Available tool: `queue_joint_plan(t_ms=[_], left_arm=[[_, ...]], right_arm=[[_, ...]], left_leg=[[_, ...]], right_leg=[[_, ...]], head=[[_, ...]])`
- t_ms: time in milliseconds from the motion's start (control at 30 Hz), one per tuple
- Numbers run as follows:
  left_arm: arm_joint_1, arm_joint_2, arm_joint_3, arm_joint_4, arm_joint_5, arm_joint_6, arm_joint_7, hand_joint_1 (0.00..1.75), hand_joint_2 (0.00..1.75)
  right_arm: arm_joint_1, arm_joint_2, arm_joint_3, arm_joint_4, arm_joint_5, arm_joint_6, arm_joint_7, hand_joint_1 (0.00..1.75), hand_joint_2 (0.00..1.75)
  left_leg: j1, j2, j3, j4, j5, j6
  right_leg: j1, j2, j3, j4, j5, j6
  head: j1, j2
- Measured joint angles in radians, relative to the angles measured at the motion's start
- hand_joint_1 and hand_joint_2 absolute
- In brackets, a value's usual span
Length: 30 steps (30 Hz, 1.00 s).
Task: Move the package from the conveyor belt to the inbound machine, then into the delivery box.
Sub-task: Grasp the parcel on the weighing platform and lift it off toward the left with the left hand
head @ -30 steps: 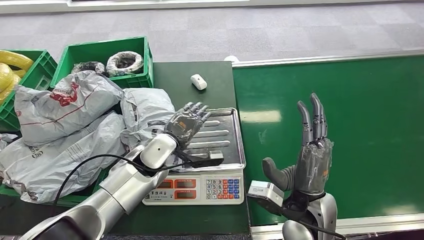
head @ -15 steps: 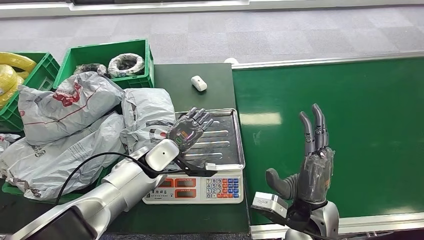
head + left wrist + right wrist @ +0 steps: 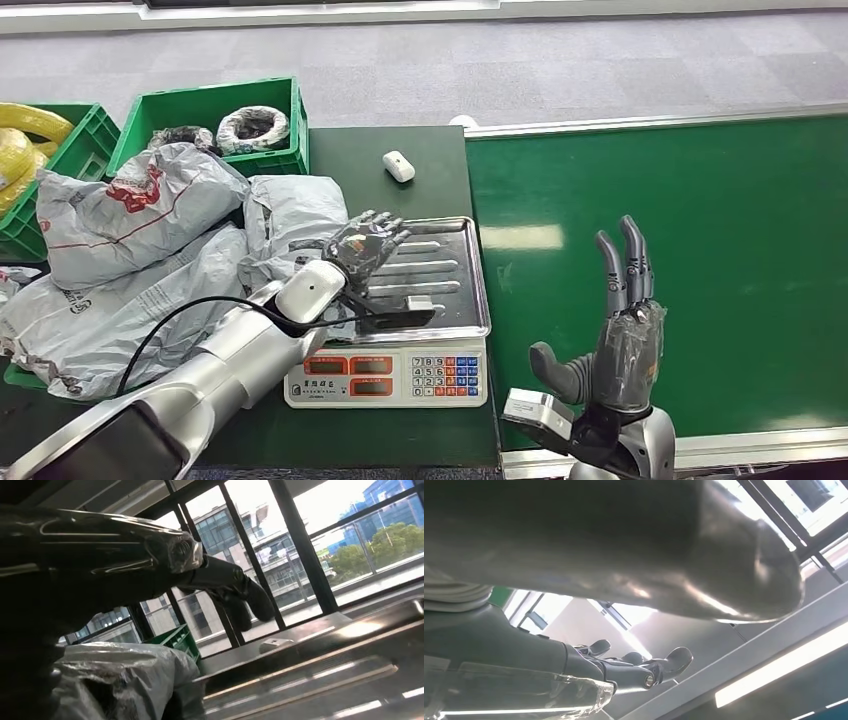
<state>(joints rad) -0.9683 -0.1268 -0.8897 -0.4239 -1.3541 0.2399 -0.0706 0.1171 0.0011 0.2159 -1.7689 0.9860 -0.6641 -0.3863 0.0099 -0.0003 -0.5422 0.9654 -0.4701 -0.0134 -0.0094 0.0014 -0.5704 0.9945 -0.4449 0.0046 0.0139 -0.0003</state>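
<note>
Grey plastic packages (image 3: 150, 250) lie piled at the left, over the delivery box. One grey package (image 3: 290, 225) lies against the left rim of the scale's steel tray (image 3: 455, 270). My left hand (image 3: 365, 245) hovers over the tray's left edge beside that package, fingers spread, holding nothing; in the left wrist view its fingers (image 3: 235, 587) stretch above the tray (image 3: 325, 655) with the package (image 3: 125, 680) close by. My right hand (image 3: 620, 320) stands upright and open over the green conveyor belt (image 3: 700, 220), its fingers (image 3: 634, 667) extended with nothing in them. No package lies on the visible belt.
The scale's keypad and displays (image 3: 390, 375) face me. A small white object (image 3: 398, 165) lies on the dark table behind the tray. A green crate (image 3: 215, 115) with coiled items stands at the back left, beside another crate (image 3: 40, 150) holding yellow goods.
My left hand has hardly moved and is still over the tray's left edge beside the package. The right hand has sunk slightly and stays open.
</note>
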Motion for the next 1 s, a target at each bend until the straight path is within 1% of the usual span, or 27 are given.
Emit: queue_joint_plan(t_ms=[167, 367, 500, 633, 733, 800, 900, 933, 1000], left_arm=[[-0.042, 0.023, 0.080, -0.081, 0.065, 0.012, 0.002, 0.00, 1.75], [-0.094, 0.070, 0.226, -0.251, 0.184, -0.020, -0.028, 0.00, 1.75], [-0.091, 0.094, 0.315, -0.366, 0.281, -0.021, -0.044, 0.00, 1.75], [-0.076, 0.127, 0.388, -0.483, 0.303, -0.041, -0.040, 0.00, 1.75], [-0.063, 0.143, 0.409, -0.534, 0.224, -0.066, -0.004, 0.00, 1.75], [-0.062, 0.149, 0.403, -0.538, 0.110, -0.111, 0.024, 0.00, 1.75], [-0.071, 0.147, 0.359, -0.463, -0.077, -0.214, 0.037, 0.00, 1.75], [-0.073, 0.143, 0.338, -0.421, -0.115, -0.233, 0.036, 0.00, 1.75], [-0.074, 0.135, 0.300, -0.344, -0.150, -0.242, 0.034, 0.00, 1.75]], right_arm=[[0.004, 0.001, 0.000, 0.000, 0.007, 0.020, 0.005, 0.00, 0.00], [0.006, 0.001, 0.000, 0.000, 0.009, 0.042, 0.011, 0.00, 0.00], [0.007, 0.002, 0.000, -0.002, 0.011, 0.053, 0.015, 0.00, 0.00], [0.011, 0.002, 0.000, -0.017, 0.019, 0.079, 0.023, 0.00, 0.00], [0.013, 0.005, 0.000, -0.034, 0.031, 0.100, 0.029, 0.00, 0.00], [0.015, 0.008, -0.001, -0.046, 0.037, 0.107, 0.030, 0.00, 0.00], [0.021, 0.012, -0.002, -0.063, 0.043, 0.117, 0.027, 0.00, 0.00], [0.023, 0.012, -0.002, -0.066, 0.044, 0.119, 0.026, 0.00, 0.00], [0.029, 0.013, -0.003, -0.068, 0.044, 0.119, 0.023, 0.00, 0.00]], left_leg=[[0.000, 0.000, -0.004, 0.000, 0.000, 0.000], [0.000, 0.000, -0.008, 0.000, 0.000, 0.000], [0.000, 0.000, -0.009, 0.000, 0.000, 0.000], [0.000, 0.000, -0.009, 0.000, 0.000, 0.000], [0.000, 0.000, -0.009, 0.000, 0.000, 0.000], [0.000, 0.000, -0.009, 0.000, 0.000, 0.000], [0.000, 0.000, -0.009, 0.000, 0.000, 0.000], [0.000, 0.001, -0.009, 0.000, 0.000, 0.000], [0.000, 0.001, -0.009, 0.001, 0.000, 0.000]], right_leg=[[0.000, 0.000, -0.004, 0.000, 0.000, 0.000], [0.000, 0.000, -0.008, 0.000, 0.000, 0.000], [0.000, 0.001, -0.009, 0.000, 0.000, 0.000], [0.000, 0.000, -0.010, 0.000, 0.000, 0.000], [0.000, 0.000, -0.010, 0.000, 0.000, 0.000], [0.000, 0.000, -0.010, 0.000, 0.000, 0.000], [0.000, 0.000, -0.010, 0.000, 0.000, 0.000], [0.000, 0.000, -0.010, 0.000, 0.000, 0.000], [0.000, 0.001, -0.010, 0.000, 0.000, 0.000]], head=[[0.000, 0.000], [0.000, 0.000], [0.000, 0.000], [0.000, 0.000], [0.000, 0.000], [0.000, 0.000], [0.000, 0.000], [0.000, 0.000], [0.000, 0.000]])
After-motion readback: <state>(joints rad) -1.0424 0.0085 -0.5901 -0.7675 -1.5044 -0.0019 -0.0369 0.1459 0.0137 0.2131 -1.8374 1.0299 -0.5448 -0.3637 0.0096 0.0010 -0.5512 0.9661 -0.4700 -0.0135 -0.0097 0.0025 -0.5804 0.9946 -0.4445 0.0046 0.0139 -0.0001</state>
